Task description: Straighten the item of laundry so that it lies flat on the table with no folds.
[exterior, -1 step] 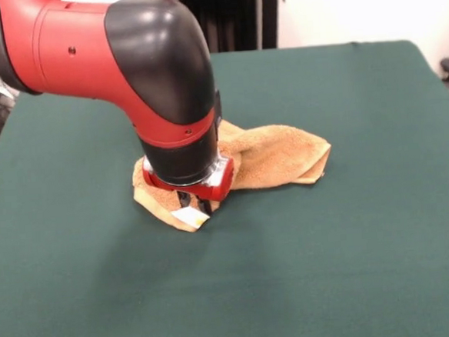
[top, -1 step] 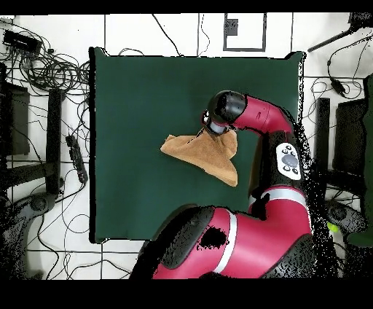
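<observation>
The worktop (exterior, -1 step: 355, 267) is covered in plain dark green cloth. The towel (exterior, -1 step: 278, 157) lies near its middle, well away from every edge. It is orange-tan and bunched, not flat: in the front view a thick fold runs out to a blunt corner on the right, and a lower flap spreads to the left beneath the arm. A small white tag (exterior, -1 step: 190, 216) shows at the towel's near left corner. No writing can be read on the tag, and no brand or label shows on the towel.

The red and black arm (exterior, -1 step: 124, 60) comes in from the upper left of the front view and bends down over the towel's left part. The end effector (exterior, -1 step: 194, 204) sits low at that part, just beside the tag, with dark fingers showing under the red wrist ring. They are narrow, but whether they are pinching cloth cannot be told, as the wrist hides most of them.

In the overhead view the towel (top, -1 step: 200, 151) reads as a rough triangle, and the end effector (top, -1 step: 216, 128) is over its upper corner. The arm carries a small grey panel (top, -1 step: 289, 160) with buttons; nothing on it is readable.
</observation>
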